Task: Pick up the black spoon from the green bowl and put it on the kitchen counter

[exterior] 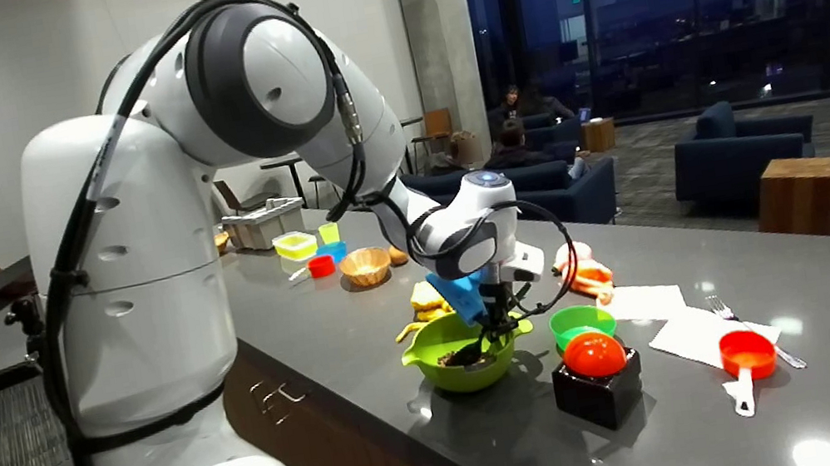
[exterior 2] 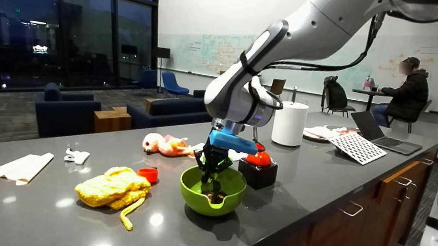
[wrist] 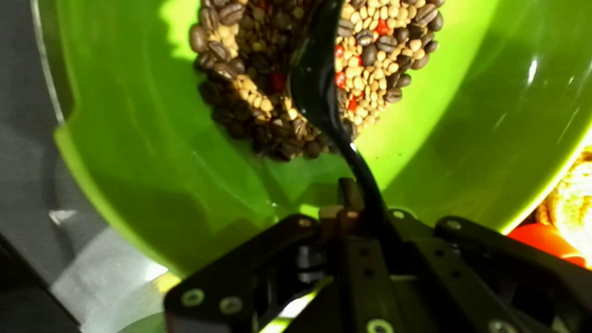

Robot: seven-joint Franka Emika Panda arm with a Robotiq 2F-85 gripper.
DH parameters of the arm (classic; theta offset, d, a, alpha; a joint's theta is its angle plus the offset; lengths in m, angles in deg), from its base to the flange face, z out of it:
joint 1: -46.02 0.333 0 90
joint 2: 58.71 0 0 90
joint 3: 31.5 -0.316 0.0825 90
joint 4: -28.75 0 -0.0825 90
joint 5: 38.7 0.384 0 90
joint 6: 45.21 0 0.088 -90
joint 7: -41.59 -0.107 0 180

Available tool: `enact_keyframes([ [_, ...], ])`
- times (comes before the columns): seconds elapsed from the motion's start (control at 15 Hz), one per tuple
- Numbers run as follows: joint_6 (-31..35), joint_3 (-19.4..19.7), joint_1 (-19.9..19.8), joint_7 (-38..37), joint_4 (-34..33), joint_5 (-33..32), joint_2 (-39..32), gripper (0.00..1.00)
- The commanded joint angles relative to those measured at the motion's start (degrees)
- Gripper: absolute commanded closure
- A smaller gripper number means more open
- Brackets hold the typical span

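The green bowl (exterior: 460, 373) stands on the dark grey kitchen counter (exterior: 311, 318); it also shows in an exterior view (exterior 2: 209, 208) and in the wrist view (wrist: 138, 185). Coffee beans, pale grains and red bits lie in its bottom. The black spoon (wrist: 317, 88) slants over them, with its tip cut off by the wrist view's top edge. I cannot tell whether it touches them. Its dark head also shows in an exterior view (exterior: 469, 354). My gripper (wrist: 367, 208) reaches down into the bowl, shut on the spoon's handle. The handle's far end is hidden between the fingers.
A black square holder (exterior: 601, 396) with a red ball stands close beside the bowl, near a small green dish (exterior: 582, 316). A crumpled yellow toy (exterior 2: 112, 187) and a pink toy (exterior 2: 166, 145) lie nearby. A red scoop (exterior: 747, 350), fork (exterior: 721, 307) and napkins (exterior: 642, 302) lie farther along.
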Motion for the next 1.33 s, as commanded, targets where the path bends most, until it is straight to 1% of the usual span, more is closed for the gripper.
enact_keyframes([
  [0.0, 0.77, -0.59, 0.12, -3.1, 1.25, -2.78, 2.69, 0.99],
  [0.33, 0.56, -0.85, 0.62, -5.08, 1.76, -5.89, 5.41, 0.99],
  [0.67, -2.05, -0.71, 0.22, -4.8, 1.97, -7.43, 9.71, 0.99],
  [0.93, -7.36, -0.3, -0.58, -1.7, 2.58, -5.2, 14.16, 0.99],
  [1.27, -17.03, 1.72, -0.81, 9.53, 2.72, 2.25, 18.35, 0.99],
])
